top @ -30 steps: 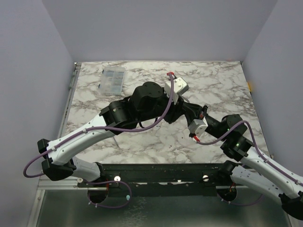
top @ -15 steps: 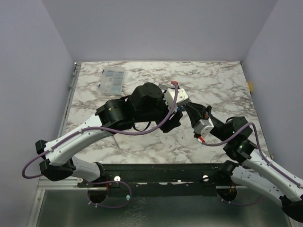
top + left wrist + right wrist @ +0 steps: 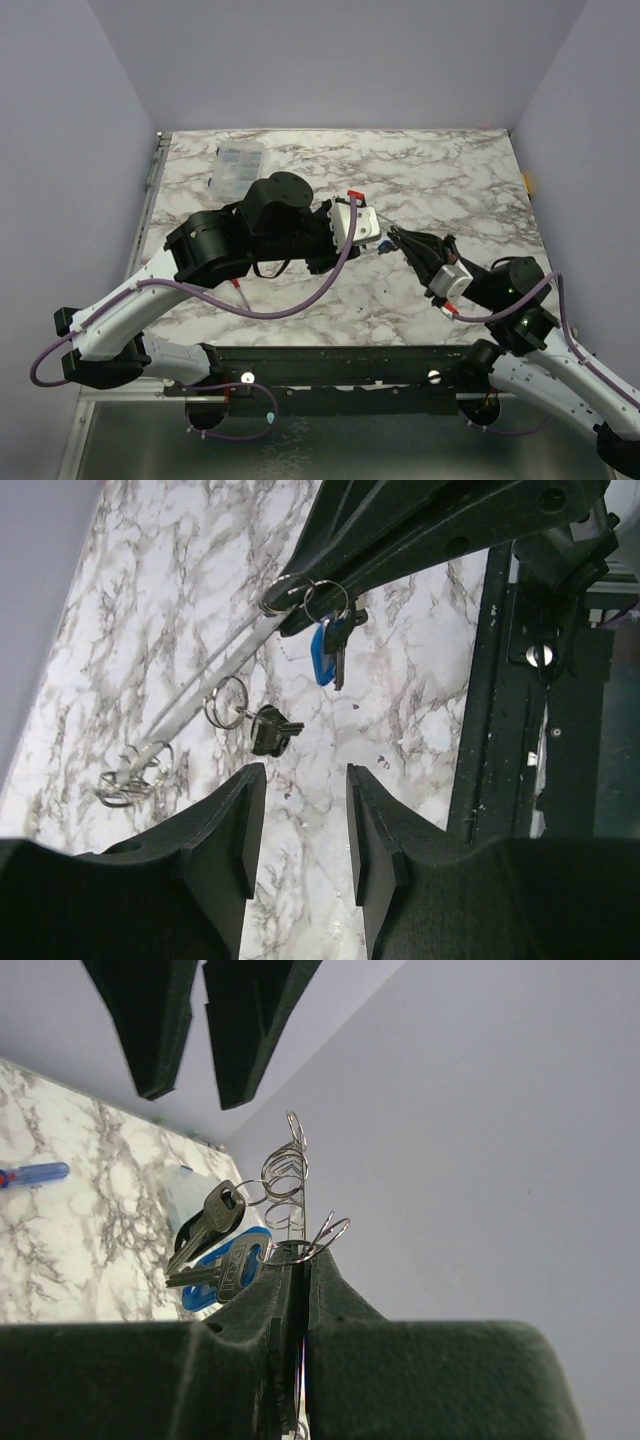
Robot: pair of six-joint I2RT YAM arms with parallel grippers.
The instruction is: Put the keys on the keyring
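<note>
So the right claw (image 3: 300, 1265) is clenched tight on the keyring (image 3: 205, 680), pinching it right at one end. From there the pale band runs off at a slant to a little tangle of wire loops at its far end. Can't tell whether that end touches the tabletop (image 3: 450, 170). Counting keys, two are definite: one blue-headed key (image 3: 320, 652) dangling just under the right claw's tip, and one dark-headed key (image 3: 268, 730) further along the band. Each hangs from its own small ring. There's something dark and thin pressed against the blue one that could be a third key, but it's too small to call. The left claw (image 3: 303, 780) sits released, fingers (image 3: 235, 825) apart with nothing between them, near the keys but clear of them. Elsewhere there's one clear plastic box (image 3: 238, 167) at the tabletop's far left, plus one blue-handled screwdriver (image 3: 30, 1173) lying flat.
</note>
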